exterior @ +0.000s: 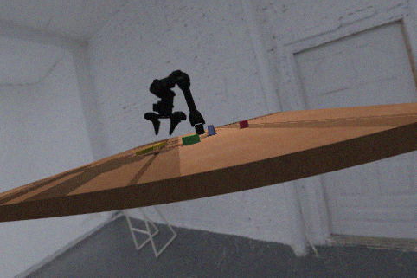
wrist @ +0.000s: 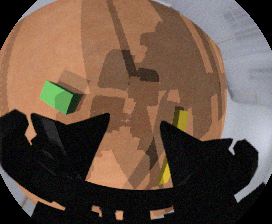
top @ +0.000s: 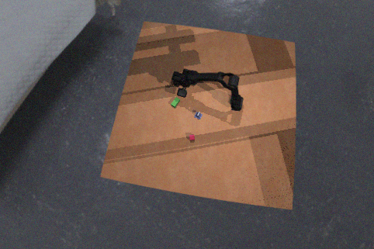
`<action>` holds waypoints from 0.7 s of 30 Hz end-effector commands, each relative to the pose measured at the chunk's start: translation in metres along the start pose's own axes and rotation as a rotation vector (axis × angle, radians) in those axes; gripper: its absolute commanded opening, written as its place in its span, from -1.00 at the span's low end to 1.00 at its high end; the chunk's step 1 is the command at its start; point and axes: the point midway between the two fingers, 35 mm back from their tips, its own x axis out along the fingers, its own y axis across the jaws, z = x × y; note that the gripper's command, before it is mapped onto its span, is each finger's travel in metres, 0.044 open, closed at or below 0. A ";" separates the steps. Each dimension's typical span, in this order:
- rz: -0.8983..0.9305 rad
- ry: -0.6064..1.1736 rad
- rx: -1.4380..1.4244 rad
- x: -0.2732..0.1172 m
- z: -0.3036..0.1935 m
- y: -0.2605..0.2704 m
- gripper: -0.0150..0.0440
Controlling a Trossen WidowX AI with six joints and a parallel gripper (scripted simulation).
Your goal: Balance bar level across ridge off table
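The yellow bar (exterior: 144,151) (wrist: 165,172) lies flat on the table; the right finger crosses in front of it in the wrist view, and the arm hides it in the top view. The small blue piece (top: 198,115) (exterior: 211,130), narrower at its top, stands on the table and looks like the ridge. Nothing rests on it. My gripper (exterior: 164,133) (wrist: 135,120) is open and empty, pointing down above the table near the bar. The bar is off toward the right finger, not centred between the fingertips.
A green block (top: 175,102) (exterior: 190,139) (wrist: 57,96) sits on the table, left of the fingers in the wrist view. A small red block (top: 192,137) (exterior: 244,124) is beyond the blue piece. Broad shadows cross the wooden table (top: 155,131) (exterior: 268,151).
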 end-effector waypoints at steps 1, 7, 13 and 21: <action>0.011 0.031 -0.005 -0.001 -0.007 -0.018 0.58; 0.028 0.085 -0.003 -0.001 -0.021 -0.047 0.58; 0.051 0.133 0.010 -0.002 -0.038 -0.072 0.58; 0.097 0.206 0.008 -0.006 -0.063 -0.102 0.58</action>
